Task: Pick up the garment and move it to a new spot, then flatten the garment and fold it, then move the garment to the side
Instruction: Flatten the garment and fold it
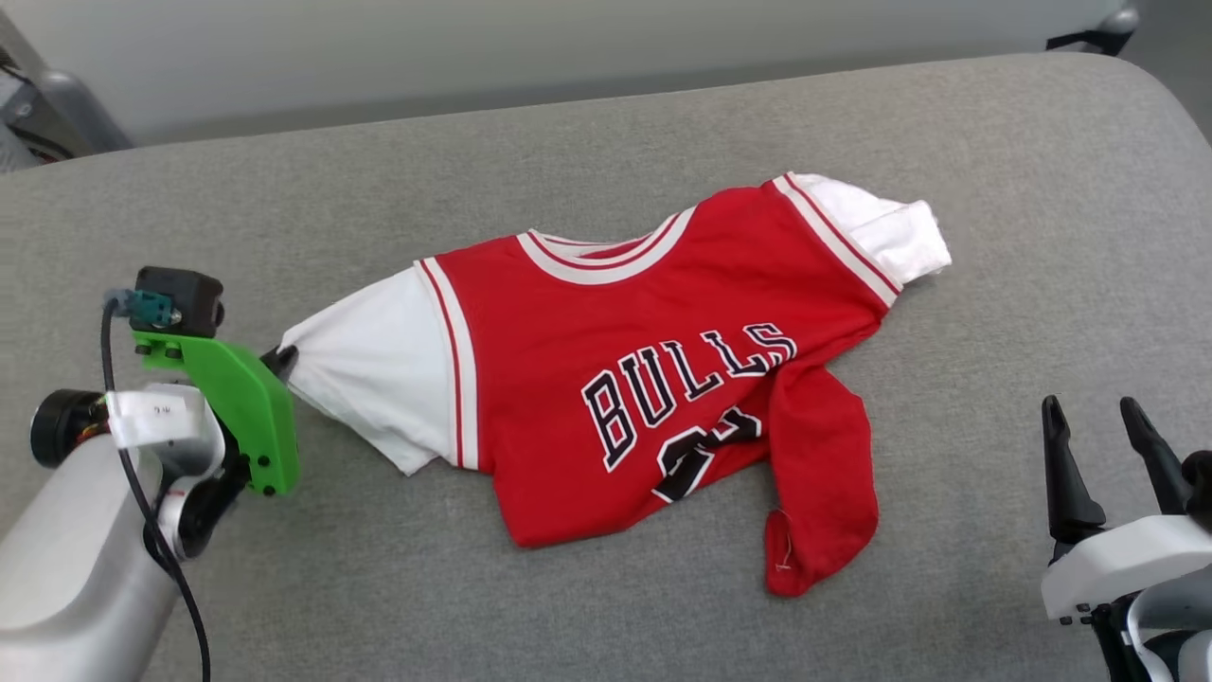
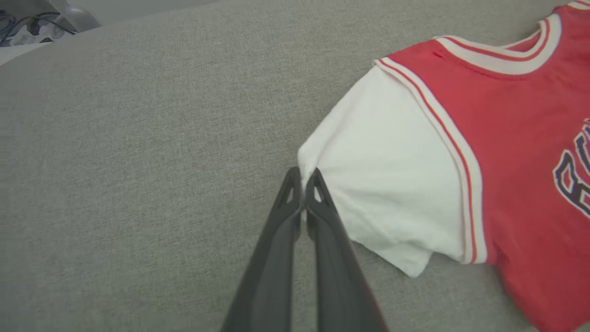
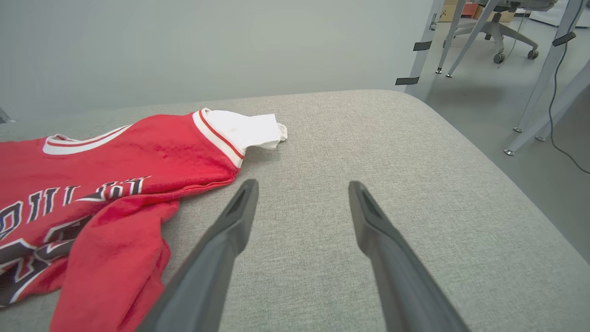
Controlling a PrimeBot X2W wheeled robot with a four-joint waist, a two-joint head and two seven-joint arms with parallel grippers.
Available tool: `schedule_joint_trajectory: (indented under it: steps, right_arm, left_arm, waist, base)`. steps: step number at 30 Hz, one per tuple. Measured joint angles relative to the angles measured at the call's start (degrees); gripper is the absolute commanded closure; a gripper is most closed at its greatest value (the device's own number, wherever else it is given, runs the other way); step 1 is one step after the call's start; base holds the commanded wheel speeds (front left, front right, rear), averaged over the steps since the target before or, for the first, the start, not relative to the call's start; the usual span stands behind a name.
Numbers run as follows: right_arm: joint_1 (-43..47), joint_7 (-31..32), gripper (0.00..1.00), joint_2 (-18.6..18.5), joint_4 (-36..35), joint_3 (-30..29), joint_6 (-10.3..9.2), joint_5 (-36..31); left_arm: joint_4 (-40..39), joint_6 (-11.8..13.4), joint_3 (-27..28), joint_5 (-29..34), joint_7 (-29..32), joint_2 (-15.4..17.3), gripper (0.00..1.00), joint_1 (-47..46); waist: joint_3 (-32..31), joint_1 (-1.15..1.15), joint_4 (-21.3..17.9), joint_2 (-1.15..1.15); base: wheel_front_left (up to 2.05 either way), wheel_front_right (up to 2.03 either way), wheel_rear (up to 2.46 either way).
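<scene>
Pinching the garment [image 1: 663, 379] by its white sleeve edge, the left gripper [image 2: 304, 175] had the rest spread ahead of it, while the right gripper [image 1: 1091, 409] stood open, garment near its left.

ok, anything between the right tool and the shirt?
Nothing visible. Bare grey cushion is all that lies between the open right tool and the folded red hem of the shirt. The left tool is shut on the white sleeve edge.

Head camera high over the grey cushion [image 1: 606, 123] — wrist cameras low, close, perhaps near-level — garment [image 1: 663, 379] common to all.
</scene>
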Motion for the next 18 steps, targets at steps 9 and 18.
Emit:
schedule_joint_trajectory:
  steps: [9, 18]
  right_arm:
    - [1.75, 6.36, 0.0, 0.0, 0.2, -1.15, -0.01, -0.08]
    - [-0.2, 20.04, 0.0, -7.21, -4.17, 2.68, 0.0, 2.91]
  left_arm:
    - [-19.48, 7.99, 0.85, -1.91, -1.92, -0.02, 1.0, 13.84]
    - [-31.64, 12.5, -0.36, -1.24, -1.82, -0.66, 1.0, 18.49]
  waist:
    - [-2.43, 0.0, 4.03, 0.0]
    - [-0.76, 0.0, 6.26, 0.0]
  base:
    - [0.0, 0.0, 0.0]
    - [0.0, 0.0, 0.0]
